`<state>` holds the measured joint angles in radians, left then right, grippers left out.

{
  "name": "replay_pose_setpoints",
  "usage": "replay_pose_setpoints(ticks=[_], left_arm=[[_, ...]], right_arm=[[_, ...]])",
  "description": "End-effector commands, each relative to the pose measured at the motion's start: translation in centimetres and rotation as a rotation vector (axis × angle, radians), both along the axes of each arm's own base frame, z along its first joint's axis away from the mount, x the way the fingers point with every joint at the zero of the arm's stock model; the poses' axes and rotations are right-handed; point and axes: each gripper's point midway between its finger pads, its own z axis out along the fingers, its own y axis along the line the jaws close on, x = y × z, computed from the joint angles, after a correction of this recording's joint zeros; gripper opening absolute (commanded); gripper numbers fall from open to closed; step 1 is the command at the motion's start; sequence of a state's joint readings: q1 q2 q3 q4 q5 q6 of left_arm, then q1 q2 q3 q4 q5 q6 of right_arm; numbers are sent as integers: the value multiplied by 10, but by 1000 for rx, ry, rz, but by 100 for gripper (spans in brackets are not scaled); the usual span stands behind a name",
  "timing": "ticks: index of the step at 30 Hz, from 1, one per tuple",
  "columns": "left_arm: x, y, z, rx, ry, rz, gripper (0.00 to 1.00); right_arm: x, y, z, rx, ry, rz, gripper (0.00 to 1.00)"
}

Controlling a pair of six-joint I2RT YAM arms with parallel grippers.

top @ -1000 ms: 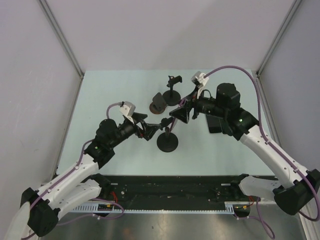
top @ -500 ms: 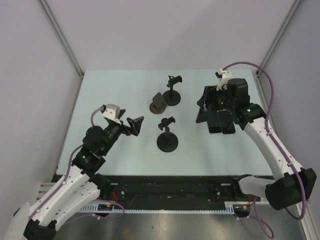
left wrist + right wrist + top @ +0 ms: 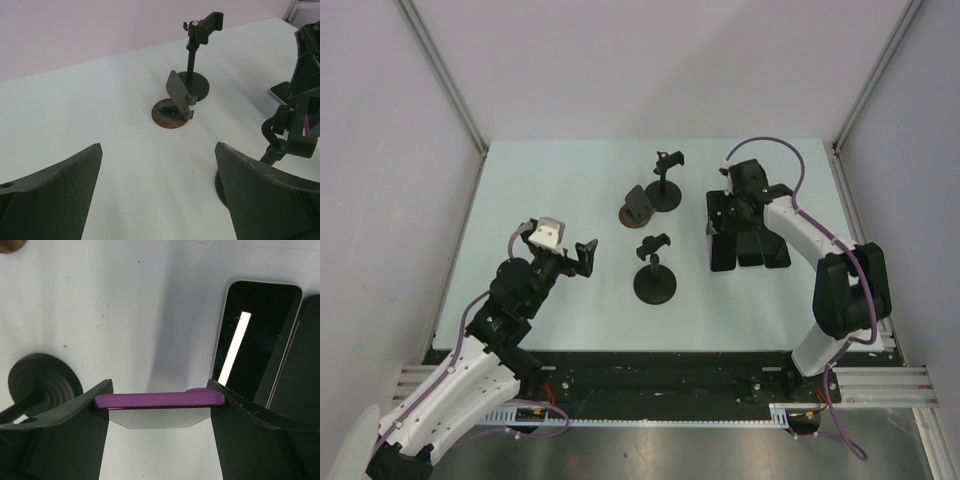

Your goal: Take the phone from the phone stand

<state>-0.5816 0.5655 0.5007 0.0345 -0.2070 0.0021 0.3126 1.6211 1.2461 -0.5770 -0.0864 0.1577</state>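
The phone (image 3: 150, 400) looks thin, stiff, slick and crackable — right jaws clamped across its edges seems the sane hold, left jaws spread, empty.

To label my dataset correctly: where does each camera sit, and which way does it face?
Top external: above and behind the arms, facing down on the table; both arms show.
Left wrist: on the left arm, facing across the table toward the tall stand; its open left pincer frames the view.
Right wrist: facing down on the purple phone held in the right pincer, a dark phone beside it.
Shared: top and left wrist both show the brown-based stand.
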Motion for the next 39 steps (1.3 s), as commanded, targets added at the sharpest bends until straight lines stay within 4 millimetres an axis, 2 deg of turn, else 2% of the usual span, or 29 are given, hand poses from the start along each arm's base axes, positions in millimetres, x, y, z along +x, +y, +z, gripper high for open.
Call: replay_pose_setpoints(ticks=[1, 2, 4, 5, 7, 8, 13, 16, 19, 20, 25, 26, 28, 29, 35, 39], left_arm=[[5, 5, 3, 74, -34, 12, 100], [5, 5, 3, 73, -36, 10, 100], [4, 5, 4, 73, -41, 9, 100], [4, 5, 4, 74, -43, 9, 100], [3, 7, 5, 73, -49, 11, 100], [3, 6, 5, 75, -49, 9, 100], [2, 10, 6, 79, -59, 22, 100], [2, 9, 6, 82, -58, 19, 100], [3, 9, 6, 84, -59, 18, 100], [3, 9, 5, 89, -58, 18, 100], [4, 7, 2, 95, -49, 10, 100], [4, 7, 1, 95, -48, 8, 100], [4, 5, 1, 97, -45, 2, 100], [4, 5, 0, 98, -44, 4, 100], [4, 7, 0, 102, -49, 11, 100], [4, 6, -1, 104, -45, 5, 100]], right_arm=[[31, 20, 14, -70, -55, 32, 0], [34, 15, -5, -132, -22, 21, 0], [42, 19, -10, -178, -15, 27, 0], [45, 19, -28, -208, 23, 32, 0], [51, 22, -35, -248, 38, 31, 0], [52, 22, -50, -276, 68, 35, 0], [55, 20, -74, -337, 112, 24, 0], [51, 14, -86, -363, 135, -1, 8], [45, 6, -95, -379, 156, -33, 25], [42, 3, -100, -380, 159, -39, 35], [43, -3, -107, -384, 144, -70, 52], [45, -3, -107, -385, 135, -75, 59], [46, -4, -109, -389, 133, -83, 66], [47, -4, -111, -387, 132, -91, 74], [45, -7, -112, -398, 122, -103, 88], [43, -6, -106, -402, 108, -90, 90]])
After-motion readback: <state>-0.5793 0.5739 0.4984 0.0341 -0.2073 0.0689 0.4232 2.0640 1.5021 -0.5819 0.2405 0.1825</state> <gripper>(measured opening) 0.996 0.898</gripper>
